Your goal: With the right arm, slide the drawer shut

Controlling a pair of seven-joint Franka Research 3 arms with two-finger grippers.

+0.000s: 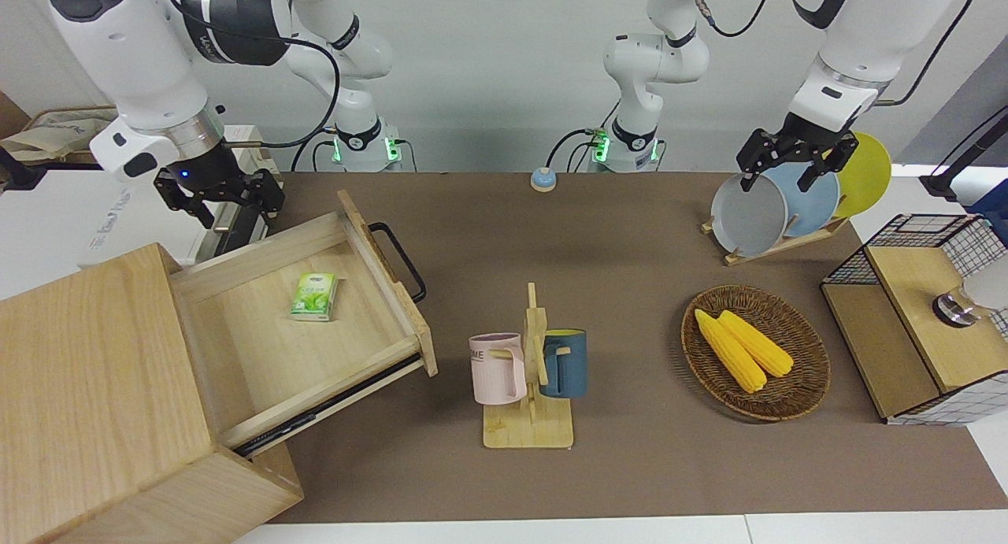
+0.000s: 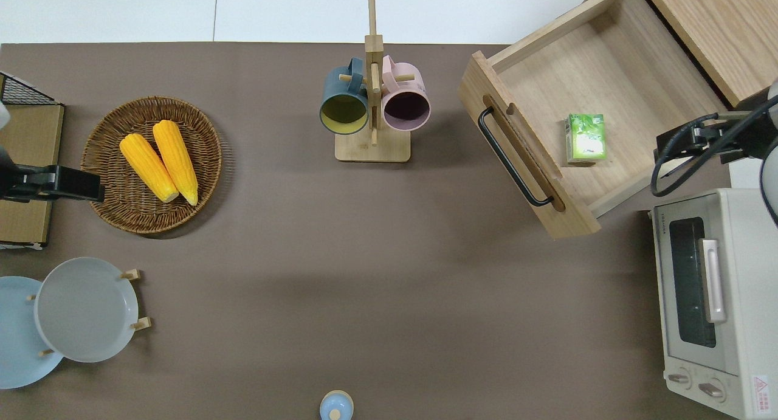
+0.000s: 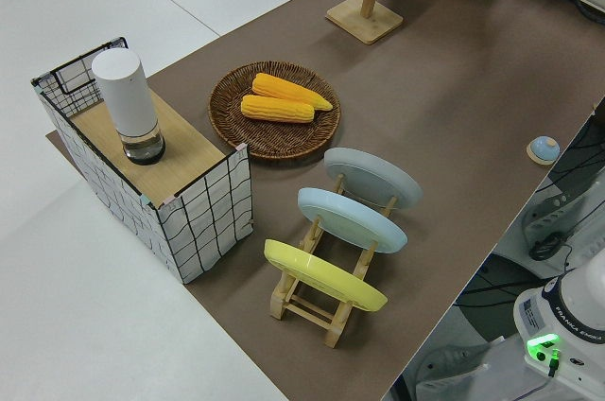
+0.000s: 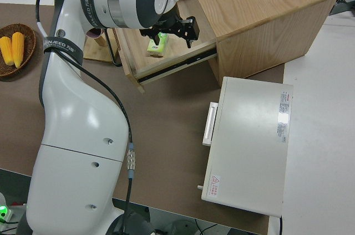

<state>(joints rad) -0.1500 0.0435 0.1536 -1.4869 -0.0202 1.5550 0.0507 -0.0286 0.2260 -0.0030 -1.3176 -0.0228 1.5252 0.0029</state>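
Note:
The pale-wood drawer (image 1: 260, 347) stands pulled far out of its big box cabinet (image 1: 87, 386), angled across the right arm's end of the table. Its black bar handle (image 1: 402, 260) faces the table's middle. A small green packet (image 1: 314, 296) lies on the drawer floor. My right gripper (image 1: 224, 204), with a blue wrist light, hangs open in the air and holds nothing. In the overhead view it is over the drawer's side wall nearer to the robots, close to the cabinet. The right side view shows its fingers (image 4: 191, 29) spread, clear of the handle (image 4: 113, 46). The left arm is parked, its gripper (image 1: 783, 174) open.
A white oven (image 2: 717, 298) sits beside the drawer, nearer to the robots. A mug rack (image 1: 529, 371) with a pink and a blue mug stands mid-table. Toward the left arm's end are a corn basket (image 1: 803, 386), a plate rack (image 1: 776, 245) and a wire-mesh box (image 1: 921, 316). A blue bell (image 1: 542, 179) sits near the robots.

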